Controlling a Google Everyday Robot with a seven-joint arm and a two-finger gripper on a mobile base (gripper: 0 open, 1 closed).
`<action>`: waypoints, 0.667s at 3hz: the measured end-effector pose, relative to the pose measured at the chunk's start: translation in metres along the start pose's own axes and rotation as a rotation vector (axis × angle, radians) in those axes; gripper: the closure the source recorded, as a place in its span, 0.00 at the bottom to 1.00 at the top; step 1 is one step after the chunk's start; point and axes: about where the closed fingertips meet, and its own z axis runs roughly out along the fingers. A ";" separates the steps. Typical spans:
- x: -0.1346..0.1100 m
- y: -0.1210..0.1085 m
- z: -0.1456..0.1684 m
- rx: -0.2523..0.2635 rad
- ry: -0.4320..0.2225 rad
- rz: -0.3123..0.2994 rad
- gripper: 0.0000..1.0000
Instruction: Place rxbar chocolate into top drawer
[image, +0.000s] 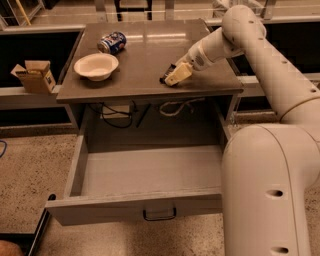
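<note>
A robot test area in an office-type building. A speckled hard floor (30, 170) spreads at 8 o'clock and metal-framed partitions (105, 7) stand at 12 o'clock. Loose cables (117, 117) hang beneath a grey work table (150, 55) at centre, its top drawer (150, 172) open at 6 o'clock. A cardboard box (35, 76) sits on a ledge at 9 o'clock. The white robot arm's (260, 65) gripper (176, 76) is low over the tabletop toward 1 o'clock.

rxbar chocolate (166, 76): black, at hand (176, 76) on tabletop (150, 52) | top drawer (150, 172): grey, open
</note>
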 end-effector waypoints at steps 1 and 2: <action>-0.002 0.000 -0.002 0.000 0.000 0.000 0.92; -0.012 0.026 -0.046 -0.037 -0.115 -0.039 1.00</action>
